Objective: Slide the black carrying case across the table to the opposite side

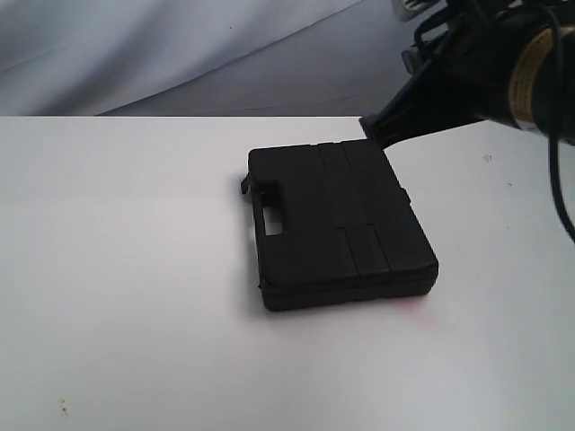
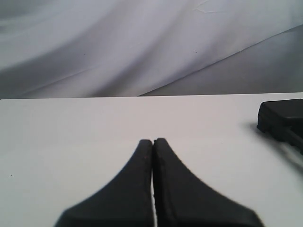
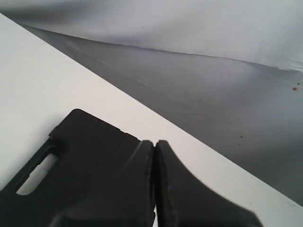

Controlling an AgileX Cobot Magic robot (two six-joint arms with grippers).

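Exterior view first: we see the case (image 1: pixel 337 224) lying flat on the table (image 1: pixel 117 269), a little right of the middle and nearer the far edge than the near one. Its handle (image 1: pixel 269 215) faces the left of that view. A faint red mark (image 1: pixel 413 305) shows on the white top just beside the case's near right corner, and a few small specks (image 1: pixel 63 409) sit near the front left. Behind the table hangs a pale cloth (image 1: pixel 180 45).

We find the right gripper (image 1: pixel 375 130) reaching in from the upper right, its tip high above the table. In the right wrist view its fingers (image 3: pixel 142 179) are pressed together with nothing between them, and they lie over the lid of the case (image 3: pixel 90 161) close to its far edge. We cannot tell whether they touch the lid.

In the left wrist view we see the left gripper (image 2: pixel 153 140) closed tight as well, holding nothing, well above bare table (image 2: pixel 71 142). The case (image 2: pixel 283 116) shows only as a corner at the side of that picture, well apart from the tips.
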